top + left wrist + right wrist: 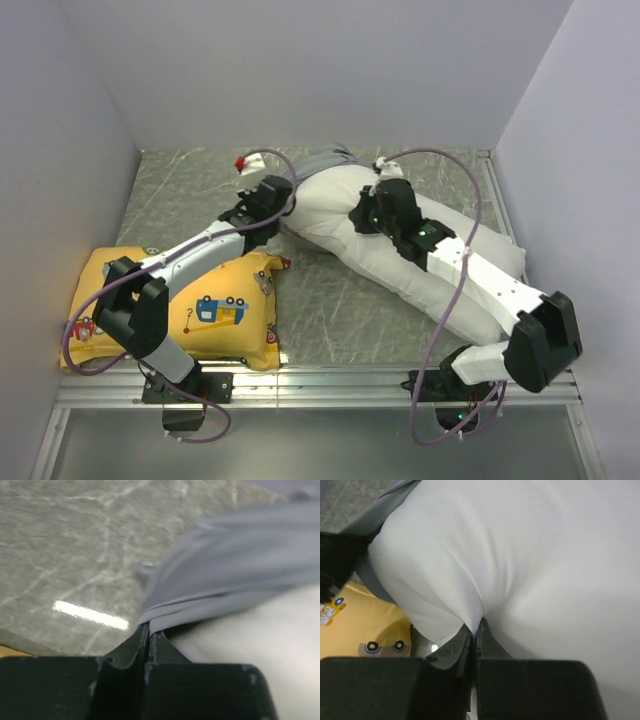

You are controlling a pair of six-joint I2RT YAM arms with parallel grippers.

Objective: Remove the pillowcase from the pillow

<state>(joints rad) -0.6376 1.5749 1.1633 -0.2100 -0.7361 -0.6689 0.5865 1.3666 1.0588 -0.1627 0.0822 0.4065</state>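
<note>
The white pillow (400,250) lies slantwise across the middle and right of the table. The grey pillowcase (318,163) is bunched at its far end, mostly off it. My left gripper (262,192) is shut on a fold of the pillowcase (235,565); its jaws (149,630) pinch the grey hem beside the white pillow (260,645). My right gripper (372,208) is shut on a pinch of the pillow's white fabric (520,555); its jaws (476,625) are pressed together on the fold.
A yellow cartoon-vehicle print pillow (220,310) lies at the front left under the left arm and shows in the right wrist view (350,625). The grey marbled table top (180,190) has white walls on three sides and a metal rail (330,385) along the front.
</note>
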